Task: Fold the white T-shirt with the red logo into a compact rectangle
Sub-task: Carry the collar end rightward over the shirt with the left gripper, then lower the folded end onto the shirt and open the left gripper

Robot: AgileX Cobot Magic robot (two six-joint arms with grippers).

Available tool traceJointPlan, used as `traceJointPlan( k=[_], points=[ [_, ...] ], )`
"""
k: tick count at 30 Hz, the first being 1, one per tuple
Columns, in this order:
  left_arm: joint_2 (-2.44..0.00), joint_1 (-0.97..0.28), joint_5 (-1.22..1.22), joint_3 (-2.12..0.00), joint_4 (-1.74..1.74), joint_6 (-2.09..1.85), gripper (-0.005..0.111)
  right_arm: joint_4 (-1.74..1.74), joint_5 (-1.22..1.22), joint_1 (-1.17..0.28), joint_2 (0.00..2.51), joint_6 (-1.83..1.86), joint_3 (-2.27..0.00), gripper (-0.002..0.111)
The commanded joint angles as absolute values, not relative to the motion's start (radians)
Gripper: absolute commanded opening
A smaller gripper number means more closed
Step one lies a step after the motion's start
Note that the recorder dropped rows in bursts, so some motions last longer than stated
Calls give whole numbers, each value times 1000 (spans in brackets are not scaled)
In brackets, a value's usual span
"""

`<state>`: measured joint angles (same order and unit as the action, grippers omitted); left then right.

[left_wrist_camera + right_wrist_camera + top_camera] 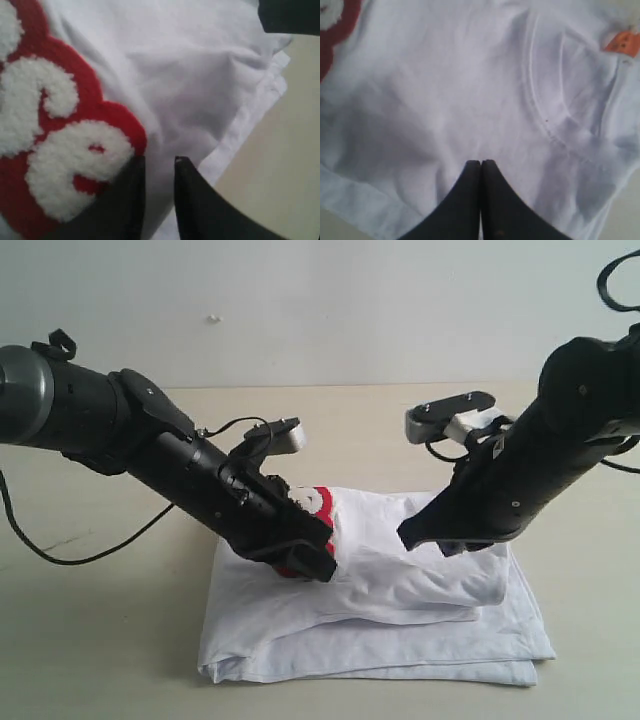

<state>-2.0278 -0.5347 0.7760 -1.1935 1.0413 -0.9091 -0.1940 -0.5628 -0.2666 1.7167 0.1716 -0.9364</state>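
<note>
Nearest the lens lies the front edge of the thin white cotton T-shirt (pixel 400 640), which rests near the middle of the pale beige tabletop (pixel 90 640) as a stack of several layers with a roughly rectangular outline. By that shape, most of the folding looks done: no sleeve sticks out, and the sides run fairly straight. The stack is not yet tidy, though. Its upper layer sits rumpled and a little skewed, and the bottom layer juts out past it at the front and on the right. The long red patch with fuzzy white letters (pixel 318 502) shows only in part, at the back of the stack beneath the left arm. The black left gripper (pixel 318 565) hovers low over the cloth just beside that patch; in its wrist view its 2 fingers (pixel 131 195) stand a little apart, with white cloth showing through the narrow gap and nothing visibly pinched. The black right gripper (pixel 408 535) hovers low over the upper layer with its fingers (pixel 470 195) pressed together on nothing, near the ribbed round collar (pixel 545 125) and its small orange neck tag (pixel 622 42). What is left seems to be 1 more fold or a squaring of the loose top layer.
</note>
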Motion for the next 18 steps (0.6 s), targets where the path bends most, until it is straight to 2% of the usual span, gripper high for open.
traceJointPlan(
  k=[1, 18],
  points=[
    [-2069, -540, 777, -1167, 1027, -904, 23, -205, -607, -267, 1792, 226, -936, 0],
    [-2074, -531, 752, -1141, 990, -904, 23, -181, -634, -267, 1937, 224, -936, 0]
  ],
)
